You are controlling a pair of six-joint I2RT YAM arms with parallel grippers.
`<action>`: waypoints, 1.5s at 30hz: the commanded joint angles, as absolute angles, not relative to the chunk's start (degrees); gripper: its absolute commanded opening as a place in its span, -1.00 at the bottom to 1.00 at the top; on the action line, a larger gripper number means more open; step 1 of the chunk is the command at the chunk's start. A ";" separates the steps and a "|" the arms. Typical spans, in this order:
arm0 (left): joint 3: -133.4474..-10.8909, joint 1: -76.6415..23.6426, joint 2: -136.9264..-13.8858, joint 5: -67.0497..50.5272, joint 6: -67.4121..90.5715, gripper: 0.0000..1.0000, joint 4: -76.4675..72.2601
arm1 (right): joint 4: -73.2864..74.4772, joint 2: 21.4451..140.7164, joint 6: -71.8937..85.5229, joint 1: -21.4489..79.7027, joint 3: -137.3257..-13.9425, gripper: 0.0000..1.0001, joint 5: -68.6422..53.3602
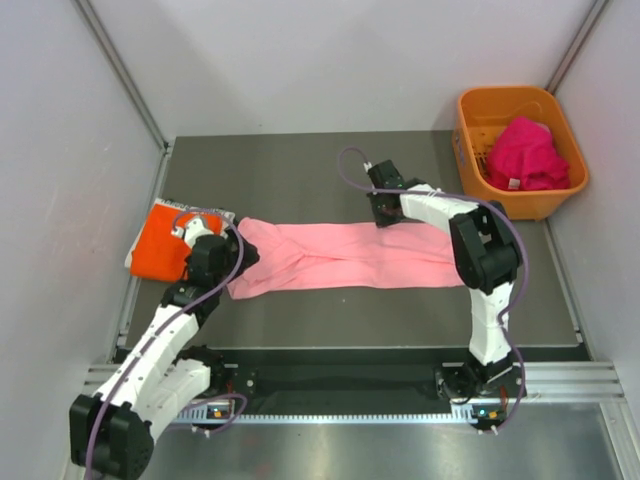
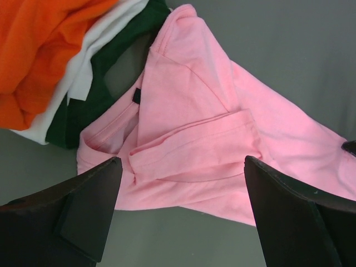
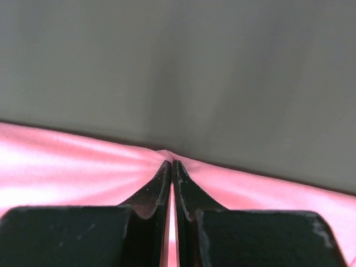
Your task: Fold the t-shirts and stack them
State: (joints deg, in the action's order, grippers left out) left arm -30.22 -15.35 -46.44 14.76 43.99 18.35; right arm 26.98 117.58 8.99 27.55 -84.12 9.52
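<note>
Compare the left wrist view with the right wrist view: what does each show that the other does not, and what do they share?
Only the left wrist view: the orange t-shirt, a white t-shirt and a dark green t-shirt piled beside the pink t-shirt at its collar end, with the left tool open over it. Only the right wrist view: the right tool shut on the pink t-shirt's edge, cloth puckering at the pinch. Both: the pink t-shirt and the grey table.
</note>
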 commanded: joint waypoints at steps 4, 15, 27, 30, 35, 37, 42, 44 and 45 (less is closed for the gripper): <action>-31.64 -15.12 -53.16 9.50 42.10 0.91 9.67 | 29.44 115.05 10.72 18.91 -80.86 -0.91 13.63; -42.34 -15.03 -69.68 10.36 40.78 0.93 6.59 | 26.82 107.76 12.22 18.54 -80.25 0.04 8.28; -50.62 -11.43 -83.40 3.17 43.59 0.90 7.21 | 11.79 105.99 18.62 24.43 -81.21 0.12 -22.03; -52.20 -10.02 -86.83 0.88 44.73 0.88 7.29 | 8.71 108.01 20.21 26.19 -82.61 0.12 -24.08; -52.03 -6.77 -89.73 -4.47 46.41 0.87 5.63 | 2.03 110.65 22.32 28.83 -83.06 0.11 -28.11; -51.77 -6.24 -90.52 -5.09 46.23 0.83 5.01 | -1.04 111.70 24.43 29.35 -82.62 0.09 -30.84; -52.73 -5.36 -93.60 -5.98 45.44 0.56 5.62 | -3.87 115.65 26.45 31.46 -84.98 0.06 -33.57; -52.56 -5.27 -94.04 -5.45 45.35 0.51 5.80 | -3.87 117.06 26.80 32.16 -86.65 0.05 -34.45; -52.47 -5.27 -94.13 -5.28 45.26 0.49 5.80 | -3.69 117.59 26.89 32.69 -87.18 0.05 -34.54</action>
State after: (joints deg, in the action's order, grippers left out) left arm -50.78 -5.65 -93.86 -4.60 45.52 7.73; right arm 0.23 116.03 25.47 30.41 -83.29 -31.22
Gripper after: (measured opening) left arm 0.752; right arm 0.527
